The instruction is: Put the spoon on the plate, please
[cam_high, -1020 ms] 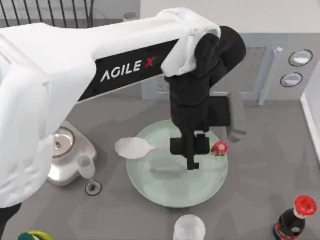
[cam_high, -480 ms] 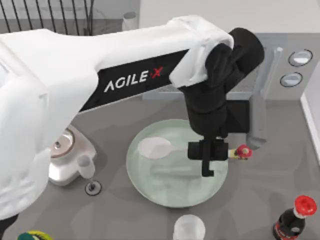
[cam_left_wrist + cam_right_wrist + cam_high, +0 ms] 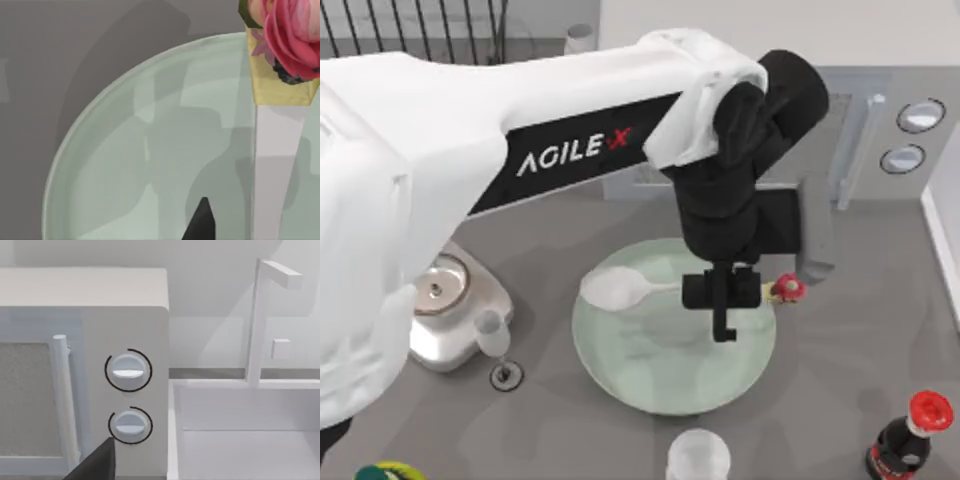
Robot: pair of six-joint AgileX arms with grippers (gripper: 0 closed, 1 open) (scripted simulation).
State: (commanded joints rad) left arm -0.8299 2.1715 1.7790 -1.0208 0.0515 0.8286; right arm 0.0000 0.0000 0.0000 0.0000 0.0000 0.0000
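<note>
Left gripper point(image 3: 723, 300) clamped on the handle of the spoon point(image 3: 620, 290), held level above the plate point(image 3: 660, 375), ornament beyond its right rim; best shifted left and lowered gently before the fingers part.

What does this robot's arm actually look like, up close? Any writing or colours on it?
The left arm is a thick, smooth white shell with rounded edges. A black panel along it carries "AGILE X" in white letters, the X in red. Past a white cuff, the wrist section is bulky, matte black and rounded, with a grey block beside it. It ends in a small black left gripper with two narrow, straight fingers. No loose cables show.
</note>
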